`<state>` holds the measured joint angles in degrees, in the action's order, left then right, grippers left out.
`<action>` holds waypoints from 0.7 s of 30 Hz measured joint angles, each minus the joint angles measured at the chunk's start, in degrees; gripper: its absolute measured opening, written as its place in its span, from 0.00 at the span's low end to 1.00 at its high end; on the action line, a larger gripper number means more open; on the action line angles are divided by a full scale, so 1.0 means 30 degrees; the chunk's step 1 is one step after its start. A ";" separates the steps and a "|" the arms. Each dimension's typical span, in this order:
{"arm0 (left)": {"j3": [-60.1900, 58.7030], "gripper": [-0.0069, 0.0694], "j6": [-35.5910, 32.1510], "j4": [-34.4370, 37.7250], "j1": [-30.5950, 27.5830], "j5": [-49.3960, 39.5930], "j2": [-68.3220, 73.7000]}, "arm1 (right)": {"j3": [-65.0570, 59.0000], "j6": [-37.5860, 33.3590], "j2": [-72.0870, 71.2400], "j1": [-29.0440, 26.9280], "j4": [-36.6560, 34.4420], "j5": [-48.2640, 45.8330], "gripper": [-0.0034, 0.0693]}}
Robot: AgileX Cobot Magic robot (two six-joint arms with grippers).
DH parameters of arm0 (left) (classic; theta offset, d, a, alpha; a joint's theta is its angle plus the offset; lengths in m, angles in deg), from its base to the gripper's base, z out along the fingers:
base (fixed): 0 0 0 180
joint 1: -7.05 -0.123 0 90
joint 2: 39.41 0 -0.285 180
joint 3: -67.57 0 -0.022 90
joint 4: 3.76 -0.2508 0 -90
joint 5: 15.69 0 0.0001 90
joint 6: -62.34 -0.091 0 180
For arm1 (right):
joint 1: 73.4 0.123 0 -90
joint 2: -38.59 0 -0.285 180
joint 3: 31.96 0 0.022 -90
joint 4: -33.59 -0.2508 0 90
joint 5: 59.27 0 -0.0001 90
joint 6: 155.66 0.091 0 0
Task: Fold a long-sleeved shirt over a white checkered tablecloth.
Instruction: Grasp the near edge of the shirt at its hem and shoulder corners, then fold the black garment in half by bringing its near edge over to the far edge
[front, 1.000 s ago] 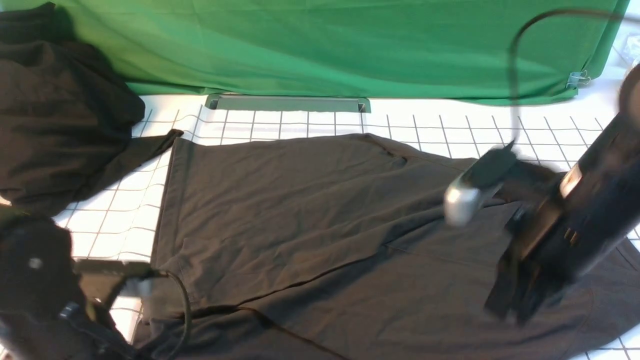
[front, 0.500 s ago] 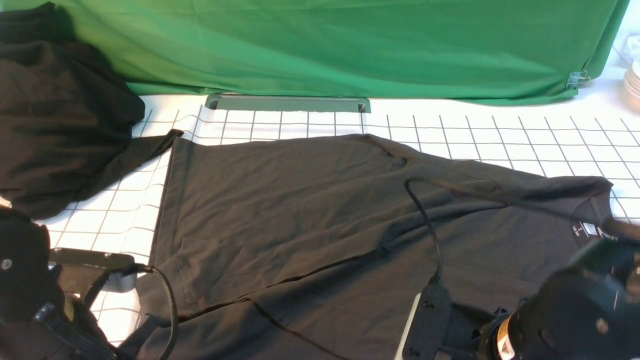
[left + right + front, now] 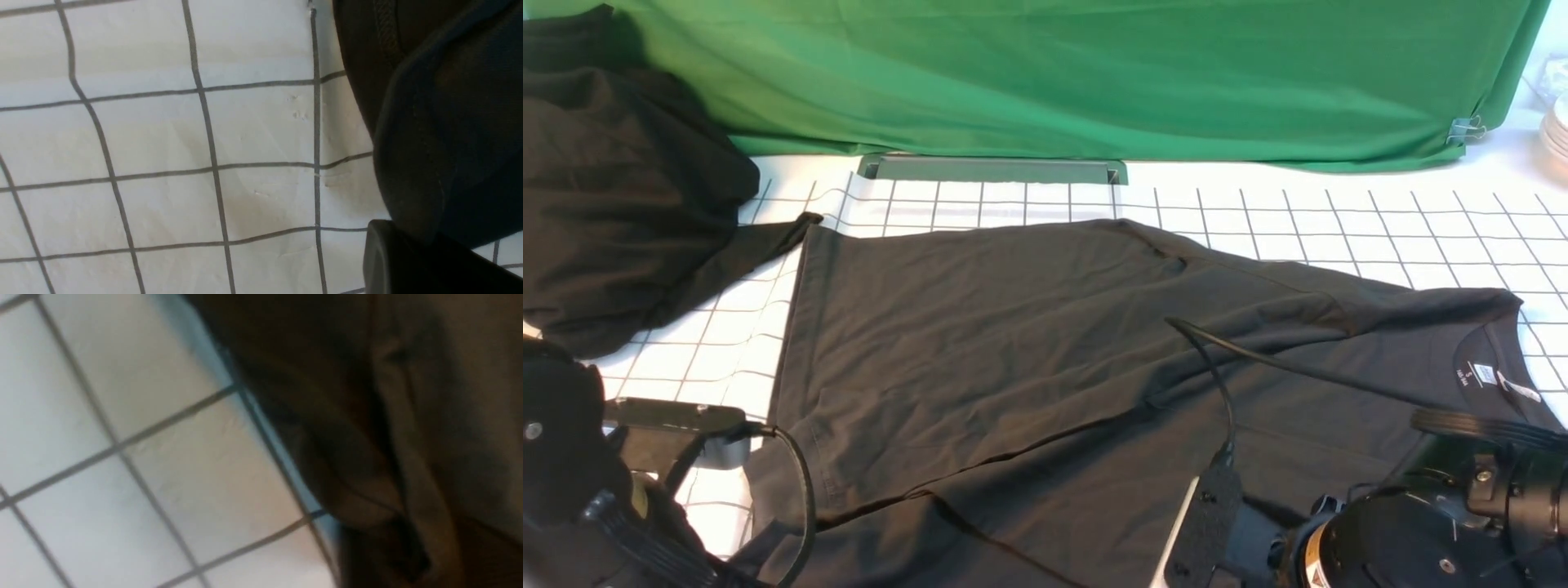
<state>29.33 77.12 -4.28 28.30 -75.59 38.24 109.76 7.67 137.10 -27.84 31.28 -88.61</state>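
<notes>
One garment in play: the long-sleeved shirt (image 3: 1029,359) lies spread over most of the white checkered tablecloth (image 3: 1339,220), with the collar and white neck label (image 3: 1488,376) out to the right and the hem to the left. A diagonal crease crosses the near half, where one layer seems lapped over another. My read is that it's not a neat fold yet. It's a thin knit, so expect it to be light and limp with no stiffness. It will sag from any single pinch point and drag wrinkles, and the glossy sheet should let it slide rather than catch. The best holds look like the stitched edges: hem corner on the left, shoulder or collar seam on the right, lifted together so the panel travels flat. The left gripper (image 3: 412,249) is closed. Its wrist view shows the hemmed edge bunched right against the black finger, so I take it as pinched on the shirt's near-left corner. The right arm (image 3: 1429,531) sits low near the collar end. The right gripper's view is only blurred cloth over grid, so I can't tell if the jaws are apart or together. Its cable (image 3: 1217,384) loops over the shirt, which is a snag risk. A black cloth heap (image 3: 613,188) sits far left by the shirt's far corner, with the green backdrop (image 3: 1094,73) behind.
</notes>
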 joint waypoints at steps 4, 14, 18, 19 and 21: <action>0.0316 0.12 0.0000 0.0173 0.0000 -0.0573 -0.0484 | 0.0026 0.0821 -0.0444 0.0000 0.0267 -0.0676 0.10; 0.2516 0.12 -0.0383 0.1112 0.0000 -0.2322 -0.2871 | 0.0174 0.1850 -0.6057 0.0193 -0.0366 -0.5124 0.09; 0.4370 0.12 0.0013 0.0515 0.0000 -0.1688 -0.2566 | 0.1912 0.2564 -0.6541 0.0193 0.0769 -0.6593 0.09; 0.4370 0.12 0.0013 0.0454 0.0000 -0.1667 -0.2566 | 0.2144 0.2619 -0.6537 0.0193 0.0955 -0.6648 0.09; 0.5718 0.12 0.0162 -0.0190 0.0000 -0.1341 -0.1503 | 0.3536 0.2826 -0.6221 -0.0285 0.1810 -0.6888 0.09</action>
<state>46.48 77.61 -4.85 28.30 -79.61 33.73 120.37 16.15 118.44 -28.70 36.71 -109.27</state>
